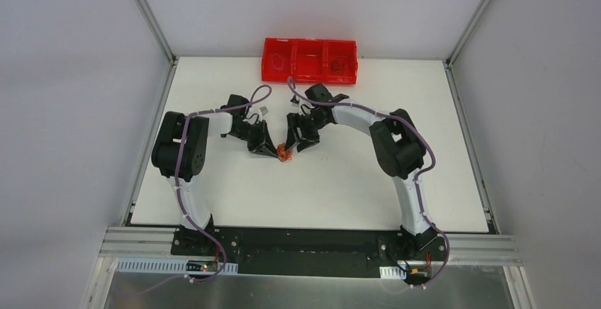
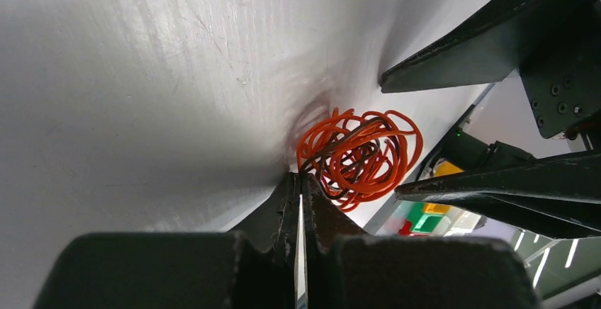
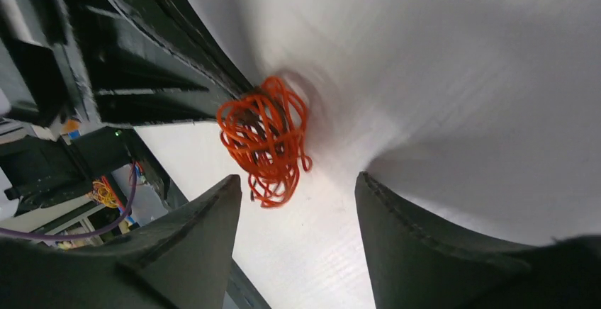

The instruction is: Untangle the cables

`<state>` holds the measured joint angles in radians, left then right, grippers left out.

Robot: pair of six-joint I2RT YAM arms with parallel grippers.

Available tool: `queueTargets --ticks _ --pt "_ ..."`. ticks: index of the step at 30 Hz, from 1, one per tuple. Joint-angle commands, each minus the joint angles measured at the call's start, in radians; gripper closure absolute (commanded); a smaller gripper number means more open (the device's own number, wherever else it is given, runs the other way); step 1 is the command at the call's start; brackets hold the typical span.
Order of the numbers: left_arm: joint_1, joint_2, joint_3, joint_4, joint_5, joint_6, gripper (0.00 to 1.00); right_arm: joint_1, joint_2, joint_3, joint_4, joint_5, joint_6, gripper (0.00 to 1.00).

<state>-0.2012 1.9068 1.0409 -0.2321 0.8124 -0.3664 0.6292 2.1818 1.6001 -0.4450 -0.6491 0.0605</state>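
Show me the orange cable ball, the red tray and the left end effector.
orange cable ball [image 2: 358,154]: left wrist view, centre of the tangle.
red tray [image 1: 310,40]: top external view, far rim.
left end effector [image 2: 298,179]: left wrist view, between its closed fingertips, at the ball's edge.

You have the cables [image 1: 284,153] near the middle of the surface [image 1: 319,195], with a claw on either side of them. The left claw [image 1: 267,149] sits just left of them, and its closed tips meet their edge. The right claw [image 1: 300,143] sits just to their right and a little behind, with the cables lying just beyond its spread fingertips. Well behind both claws, at the far edge of the surface, you have a tray [image 1: 310,59] with three compartments side by side.
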Motion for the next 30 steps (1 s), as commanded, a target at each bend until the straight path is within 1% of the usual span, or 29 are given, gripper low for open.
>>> queueTargets --ticks 1,2,4,6,7,10,13,16,23,30 --pt "0.003 0.027 0.016 -0.004 0.008 -0.019 1.00 0.013 0.026 0.075 0.054 -0.006 0.054 0.41" --pt "0.003 0.030 0.017 -0.003 0.006 -0.020 1.00 0.017 0.037 0.080 0.055 -0.018 0.061 0.46" --pt "0.003 0.029 0.017 -0.005 0.009 -0.019 1.00 0.021 0.046 0.082 0.054 -0.046 0.066 0.65" --pt "0.004 0.018 0.014 -0.007 0.009 -0.017 1.00 0.020 0.032 0.066 0.053 -0.060 0.065 0.90" --pt "0.007 0.009 0.007 -0.008 0.009 -0.015 1.00 0.018 0.018 0.051 0.050 -0.064 0.058 1.00" --pt "0.037 -0.032 -0.022 -0.008 0.008 -0.008 1.00 -0.009 -0.054 -0.016 0.042 -0.067 0.020 1.00" --pt "0.110 -0.083 -0.050 -0.017 0.015 0.003 1.00 -0.064 -0.144 -0.088 0.041 -0.056 -0.016 1.00" --pt "0.181 -0.125 -0.066 -0.062 0.025 0.030 1.00 -0.126 -0.225 -0.146 0.010 -0.018 -0.067 1.00" --pt "0.331 -0.205 -0.065 -0.214 0.025 0.143 1.00 -0.291 -0.338 -0.185 -0.161 0.064 -0.252 1.00" --pt "0.464 -0.247 -0.022 -0.343 -0.002 0.246 1.00 -0.485 -0.408 -0.174 -0.310 0.134 -0.437 1.00"
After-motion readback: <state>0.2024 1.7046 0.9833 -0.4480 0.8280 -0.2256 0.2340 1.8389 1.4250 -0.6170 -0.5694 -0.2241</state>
